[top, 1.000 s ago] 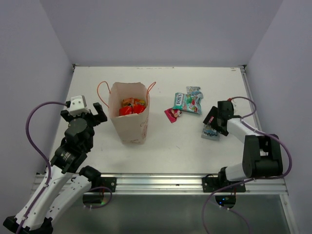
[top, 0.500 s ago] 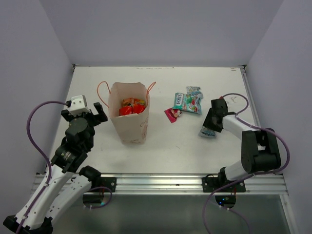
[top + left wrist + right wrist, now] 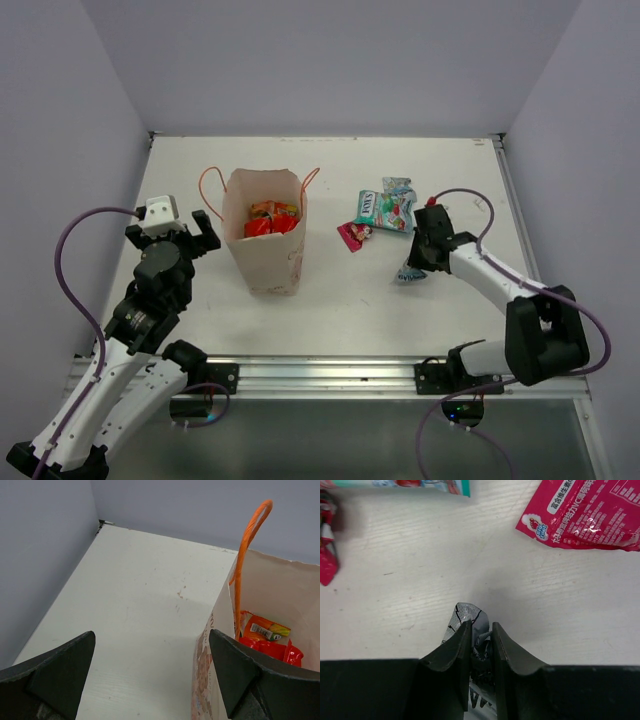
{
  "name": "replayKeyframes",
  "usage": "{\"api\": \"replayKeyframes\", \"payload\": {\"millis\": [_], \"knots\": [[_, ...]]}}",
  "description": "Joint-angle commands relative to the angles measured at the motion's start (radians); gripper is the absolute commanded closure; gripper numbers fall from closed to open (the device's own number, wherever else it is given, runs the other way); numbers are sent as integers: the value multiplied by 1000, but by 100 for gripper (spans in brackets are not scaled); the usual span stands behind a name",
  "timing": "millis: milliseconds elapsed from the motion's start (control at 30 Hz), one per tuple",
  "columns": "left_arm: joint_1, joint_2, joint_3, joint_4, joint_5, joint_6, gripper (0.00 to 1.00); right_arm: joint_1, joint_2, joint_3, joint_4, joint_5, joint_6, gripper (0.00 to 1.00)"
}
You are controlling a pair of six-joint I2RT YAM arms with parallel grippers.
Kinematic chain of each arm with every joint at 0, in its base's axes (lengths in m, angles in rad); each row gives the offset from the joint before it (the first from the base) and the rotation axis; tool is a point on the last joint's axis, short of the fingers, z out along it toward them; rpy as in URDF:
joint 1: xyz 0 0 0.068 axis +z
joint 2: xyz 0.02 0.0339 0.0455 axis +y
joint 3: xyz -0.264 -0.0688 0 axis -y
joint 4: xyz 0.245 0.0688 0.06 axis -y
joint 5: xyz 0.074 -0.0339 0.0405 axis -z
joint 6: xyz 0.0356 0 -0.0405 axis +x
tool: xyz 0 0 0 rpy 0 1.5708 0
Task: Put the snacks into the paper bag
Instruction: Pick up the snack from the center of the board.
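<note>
The right hand [image 3: 481, 630] was clenched on a crumpled silvery-blue packet [image 3: 464, 621], one edge pinched between its fingers, close to the counter [image 3: 340, 310] right of centre. Near it, to the far left, lay a magenta packet [image 3: 350, 236] and a teal-white packet [image 3: 384, 208]. Further left the paper bag [image 3: 268, 262] stood upright with red and orange packets [image 3: 270, 220] inside. The left hand [image 3: 170, 235] hung released, jaws wide, just left of the bag.
</note>
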State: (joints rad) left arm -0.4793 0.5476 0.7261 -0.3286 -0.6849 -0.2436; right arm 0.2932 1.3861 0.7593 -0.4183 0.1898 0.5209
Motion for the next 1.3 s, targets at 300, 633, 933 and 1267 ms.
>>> {"api": "replayKeyframes", "payload": {"millis": [300,633,933,1267], "knots": [[2,-8,-4,56,1,-8,0,89,-268,267,-119,0,-93,100],[2,-15,-4,59,7,-10,0,92,-228,606,-136,-91,-177,100],[2,-18,-7,60,19,-11,0,130,-85,903,-85,-331,-157,100],[2,-25,-8,62,16,-11,0,339,114,1176,-99,-340,-183,100]]}}
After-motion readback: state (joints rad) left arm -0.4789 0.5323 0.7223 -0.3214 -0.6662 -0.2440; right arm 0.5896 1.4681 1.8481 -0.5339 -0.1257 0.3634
